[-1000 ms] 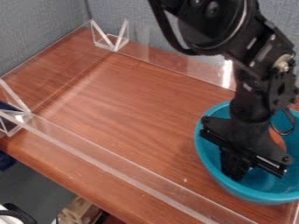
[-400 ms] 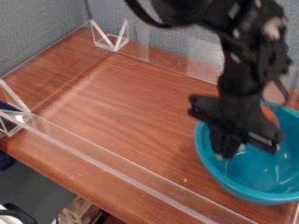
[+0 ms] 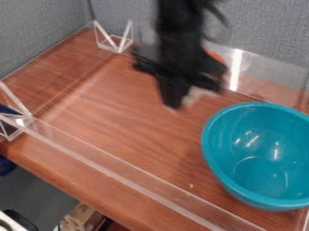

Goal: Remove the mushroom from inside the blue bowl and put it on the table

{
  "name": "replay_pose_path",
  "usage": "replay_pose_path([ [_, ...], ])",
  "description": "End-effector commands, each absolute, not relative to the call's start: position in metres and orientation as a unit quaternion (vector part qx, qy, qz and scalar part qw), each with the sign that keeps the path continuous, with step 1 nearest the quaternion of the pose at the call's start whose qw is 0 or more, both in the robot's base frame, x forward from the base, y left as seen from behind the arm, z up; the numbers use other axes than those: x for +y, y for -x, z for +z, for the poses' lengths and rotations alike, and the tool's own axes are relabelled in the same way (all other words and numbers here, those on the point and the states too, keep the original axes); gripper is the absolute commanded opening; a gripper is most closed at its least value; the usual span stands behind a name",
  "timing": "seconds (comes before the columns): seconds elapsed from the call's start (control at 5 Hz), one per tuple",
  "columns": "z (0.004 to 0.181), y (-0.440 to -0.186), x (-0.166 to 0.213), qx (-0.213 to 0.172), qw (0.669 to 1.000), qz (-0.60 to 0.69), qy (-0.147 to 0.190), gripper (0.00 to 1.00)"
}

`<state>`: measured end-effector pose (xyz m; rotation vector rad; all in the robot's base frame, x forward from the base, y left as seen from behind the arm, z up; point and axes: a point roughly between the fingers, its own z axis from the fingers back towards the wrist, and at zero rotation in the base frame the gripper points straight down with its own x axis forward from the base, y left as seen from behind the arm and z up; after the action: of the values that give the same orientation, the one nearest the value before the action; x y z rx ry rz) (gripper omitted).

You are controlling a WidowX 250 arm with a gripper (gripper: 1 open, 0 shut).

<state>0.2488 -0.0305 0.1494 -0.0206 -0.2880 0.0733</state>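
The blue bowl [image 3: 259, 155] stands on the table [image 3: 97, 99] at the right front, and only bare turquoise shows inside it. My gripper [image 3: 179, 99] hangs above the wood to the left of and behind the bowl, pointing steeply down. It is badly blurred by motion. Its fingers look shut. The mushroom is held in the gripper: it shows as a pale patch at the blurred fingertips, not in the bowl or on the table.
Low clear acrylic walls [image 3: 85, 155] edge the tabletop, with clear triangular brackets at the back left corner [image 3: 115, 36] and the left front corner [image 3: 13, 122]. Bare wood stretches across the left and middle of the table.
The gripper has risen out of the blue bowl and swung left and back over the table. The bowl's inside is now fully in view.
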Motion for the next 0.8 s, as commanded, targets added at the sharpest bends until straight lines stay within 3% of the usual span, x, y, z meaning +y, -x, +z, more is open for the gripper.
replay_pose_path([
  [0.0, 0.150, -0.243, 0.001, -0.147, 0.988, 0.051, 0.002, 0.00],
  [0.2, 0.135, -0.242, 0.009, -0.133, 0.990, 0.052, -0.002, 0.00],
  [0.4, 0.121, -0.241, 0.003, -0.120, 0.992, 0.039, -0.003, 1.00],
  [0.6, 0.112, -0.238, -0.009, -0.115, 0.993, 0.020, -0.003, 0.00],
])
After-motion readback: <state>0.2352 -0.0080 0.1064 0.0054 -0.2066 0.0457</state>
